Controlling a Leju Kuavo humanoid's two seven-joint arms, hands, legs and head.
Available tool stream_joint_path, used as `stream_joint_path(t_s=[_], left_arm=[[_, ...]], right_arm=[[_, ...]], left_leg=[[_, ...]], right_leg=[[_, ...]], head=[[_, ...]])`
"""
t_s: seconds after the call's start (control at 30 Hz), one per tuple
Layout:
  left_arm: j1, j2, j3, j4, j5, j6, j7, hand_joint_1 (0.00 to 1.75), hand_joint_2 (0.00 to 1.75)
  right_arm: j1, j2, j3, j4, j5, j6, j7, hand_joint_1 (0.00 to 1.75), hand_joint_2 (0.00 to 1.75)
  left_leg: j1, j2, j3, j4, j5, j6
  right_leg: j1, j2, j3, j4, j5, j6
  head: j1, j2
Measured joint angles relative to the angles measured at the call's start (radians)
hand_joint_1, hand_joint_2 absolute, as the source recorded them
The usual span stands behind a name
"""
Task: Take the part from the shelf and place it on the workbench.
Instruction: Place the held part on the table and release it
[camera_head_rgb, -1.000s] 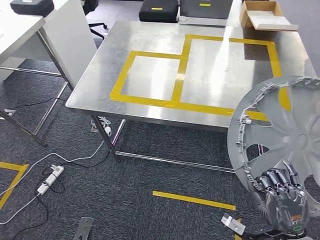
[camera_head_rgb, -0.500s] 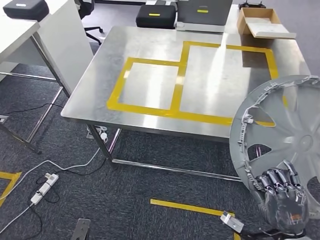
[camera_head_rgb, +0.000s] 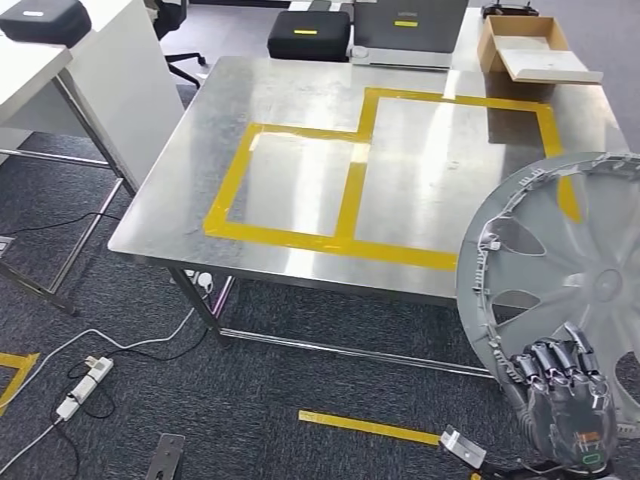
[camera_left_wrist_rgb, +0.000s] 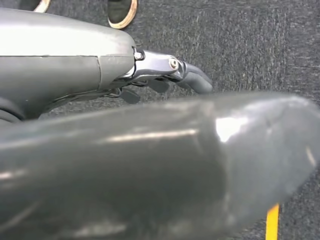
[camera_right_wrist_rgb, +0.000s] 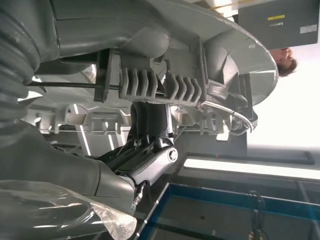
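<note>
Carry step: we hold the part off the shelf, short of the surface.

Head view: our right hand (camera_head_rgb: 564, 405) grips the lower rim of the part (camera_head_rgb: 562, 275), a grey wheel cover held nearly upright, ribbed inner face toward us; it is round, with no long axis. The surface (camera_head_rgb: 302, 100) lies ahead with yellow tape squares (camera_head_rgb: 351, 190); next we judge we must step closer and lay the part flat.
Left wrist view: left hand (camera_left_wrist_rgb: 177, 72) hangs over carpet, fingers stretched out, holding nothing.
Right wrist view: fingers (camera_right_wrist_rgb: 151, 155) clamp the rim clips.
</note>
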Motion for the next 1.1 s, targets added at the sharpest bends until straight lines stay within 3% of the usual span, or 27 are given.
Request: stream_joint_path(t_s=[0.07, 0.13, 0.2, 0.23, 0.27, 0.33, 0.37, 0.4, 0.5, 0.57, 0.6, 0.67, 0.73, 0.77, 0.8, 0.83, 0.9, 0.93, 0.97, 1.03, 1.1], left_arm=[[-0.002, 0.001, 0.0, 0.0, 0.0, 0.0, 0.0, 0.0, 0.0], [-0.002, 0.001, 0.0, 0.0, 0.0, 0.0, 0.0, 0.0, 0.0], [0.002, 0.001, 0.0, 0.0, 0.0, 0.0, 0.0, 0.0, 0.0], [0.003, 0.001, 0.0, 0.0, 0.0, 0.0, 0.0, 0.0, 0.0], [0.004, 0.001, 0.0, 0.0, 0.0, 0.0, 0.0, 0.0, 0.0], [0.006, 0.003, 0.0, 0.0, 0.0, 0.0, 0.0, 0.0, 0.0], [0.007, 0.005, 0.0, 0.0, 0.0, 0.0, 0.0, 0.0, 0.0], [0.009, 0.006, 0.0, 0.0, 0.0, -0.001, 0.0, 0.0, 0.0], [0.008, 0.005, 0.0, 0.001, 0.0, -0.001, 0.001, 0.0, 0.0], [0.003, 0.003, 0.0, 0.001, 0.0, -0.001, 0.002, 0.0, 0.0], [0.0, 0.003, 0.0, 0.001, 0.0, -0.001, 0.004, 0.0, 0.0], [-0.003, 0.001, 0.0, 0.001, -0.001, -0.002, 0.01, 0.0, 0.0], [-0.003, -0.003, 0.0, 0.001, -0.005, -0.004, 0.014, 0.0, 0.0], [-0.003, -0.004, -0.001, 0.001, -0.007, -0.004, 0.015, 0.0, 0.0], [-0.004, -0.005, -0.002, 0.001, -0.01, -0.003, 0.017, 0.0, 0.0], [-0.005, -0.005, -0.002, 0.001, -0.013, -0.001, 0.018, 0.0, 0.0], [-0.009, -0.005, -0.005, 0.001, -0.017, 0.004, 0.02, 0.0, 0.0], [-0.013, -0.005, -0.006, 0.001, -0.019, 0.006, 0.019, 0.0, 0.0], [-0.016, -0.006, -0.009, 0.001, -0.02, 0.006, 0.018, 0.0, 0.0], [-0.021, -0.007, -0.014, 0.001, -0.025, 0.003, 0.013, 0.0, 0.0], [-0.025, -0.008, -0.022, 0.001, -0.034, -0.004, 0.01, 0.0, 0.0]], right_arm=[[-0.001, -0.001, 0.001, -0.001, -0.001, 0.0, 0.003, 1.75, 1.75], [-0.002, -0.001, 0.001, -0.002, -0.001, 0.0, 0.005, 1.75, 1.75], [-0.002, -0.002, 0.002, -0.002, 0.0, 0.0, 0.004, 1.75, 1.75], [-0.001, -0.002, 0.003, -0.002, 0.0, 0.0, 0.003, 1.75, 1.75], [-0.002, -0.002, 0.004, -0.002, 0.0, 0.0, 0.003, 1.75, 1.75], [-0.003, -0.002, 0.007, -0.001, 0.001, 0.0, 0.005, 1.75, 1.75], [-0.004, -0.002, 0.008, 0.0, 0.002, 0.0, 0.008, 1.75, 1.75], [-0.005, -0.004, 0.009, 0.0, 0.005, 0.0, 0.012, 1.75, 1.75], [-0.012, -0.015, 0.015, 0.001, 0.01, 0.0, 0.027, 1.75, 1.75], [-0.028, -0.027, 0.02, 0.002, 0.008, 0.0, 0.033, 1.75, 1.75], [-0.038, -0.034, 0.024, 0.003, 0.007, 0.0, 0.033, 1.75, 1.75], [-0.055, -0.046, 0.032, 0.008, 0.001, 0.0, 0.029, 1.75, 1.75], [-0.076, -0.056, 0.042, 0.023, -0.006, 0.0, 0.022, 1.75, 1.75], [-0.089, -0.061, 0.047, 0.035, -0.009, 0.0, 0.019, 1.75, 1.75], [-0.104, -0.066, 0.051, 0.05, -0.013, 0.0, 0.015, 1.75, 1.75], [-0.119, -0.07, 0.055, 0.067, -0.018, 0.0, 0.011, 1.75, 1.75], [-0.151, -0.075, 0.064, 0.1, -0.03, 0.001, 0.002, 1.75, 1.75], [-0.165, -0.077, 0.069, 0.113, -0.036, 0.001, -0.002, 1.75, 1.75], [-0.179, -0.079, 0.073, 0.123, -0.043, 0.001, -0.006, 1.75, 1.75], [-0.202, -0.081, 0.081, 0.14, -0.056, 0.001, -0.01, 1.75, 1.75], [-0.231, -0.084, 0.09, 0.165, -0.067, 0.002, -0.014, 1.75, 1.75]], left_leg=[[0.005, 0.0, -0.037, 0.079, -0.016, -0.012], [0.013, 0.001, -0.12, 0.207, -0.057, -0.025], [0.017, 0.002, -0.189, 0.277, -0.085, -0.028], [0.016, 0.001, -0.202, 0.267, -0.074, -0.025], [0.013, 0.001, -0.201, 0.226, -0.042, -0.019], [0.001, 0.0, -0.184, 0.112, 0.059, 0.001], [-0.006, -0.002, -0.175, 0.069, 0.094, 0.011], [-0.011, -0.004, -0.167, 0.042, 0.113, 0.018], [-0.011, -0.005, -0.133, 0.002, 0.108, 0.027], [-0.006, -0.005, -0.104, -0.019, 0.107, 0.032], [-0.004, -0.005, -0.092, -0.024, 0.102, 0.033], [-0.004, -0.006, -0.072, -0.026, 0.08, 0.035], [-0.004, -0.007, -0.039, -0.026, 0.052, 0.035], [-0.003, -0.008, -0.018, -0.026, 0.039, 0.033], [-0.003, -0.008, 0.002, -0.025, 0.023, 0.03], [-0.003, -0.009, 0.02, -0.023, 0.008, 0.026], [-0.005, -0.009, 0.036, -0.018, -0.014, 0.016], [-0.006, -0.009, 0.039, -0.015, -0.021, 0.012], [-0.006, -0.008, 0.039, -0.015, -0.025, 0.009], [-0.004, -0.006, 0.028, 0.011, -0.025, 0.0], [0.001, -0.005, -0.029, 0.108, -0.036, -0.015]], right_leg=[[-0.004, -0.001, 0.026, -0.003, -0.012, -0.011], [-0.004, -0.002, 0.046, -0.005, -0.03, -0.016], [-0.004, 0.002, 0.069, -0.005, -0.05, -0.015], [-0.003, 0.004, 0.083, -0.006, -0.061, -0.015], [-0.003, 0.005, 0.098, -0.006, -0.072, -0.015], [-0.003, 0.006, 0.124, -0.01, -0.094, -0.011], [-0.003, 0.008, 0.132, -0.014, -0.104, -0.007], [-0.003, 0.01, 0.141, -0.022, -0.112, -0.002], [-0.002, 0.011, 0.167, -0.026, -0.101, 0.017], [-0.002, 0.007, 0.128, 0.046, -0.08, 0.024], [-0.002, 0.006, 0.083, 0.106, -0.082, 0.026], [-0.003, 0.005, -0.014, 0.208, -0.136, 0.031], [-0.004, 0.004, -0.077, 0.221, -0.203, 0.036], [-0.006, 0.004, -0.088, 0.188, -0.199, 0.04], [-0.009, 0.002, -0.093, 0.14, -0.153, 0.044], [-0.01, -0.001, -0.095, 0.092, -0.074, 0.047], [-0.008, -0.006, -0.093, 0.036, 0.043, 0.034], [-0.006, -0.007, -0.092, 0.032, 0.063, 0.023], [-0.004, -0.005, -0.087, 0.031, 0.056, 0.012], [-0.006, -0.003, -0.078, 0.027, 0.058, 0.001], [-0.009, -0.004, -0.067, 0.023, 0.053, -0.009]], head=[[-0.003, 0.0], [-0.006, 0.0], [-0.006, 0.0], [-0.006, 0.0], [-0.006, 0.0], [-0.005, 0.0], [-0.006, 0.0], [-0.007, 0.0], [-0.012, 0.0], [-0.009, 0.0], [-0.008, 0.0], [-0.006, 0.0], [-0.006, 0.0], [-0.006, 0.0], [-0.006, 0.0], [-0.006, 0.0], [-0.006, 0.0], [-0.005, 0.0], [-0.005, 0.0], [-0.006, 0.0], [-0.006, 0.0]])
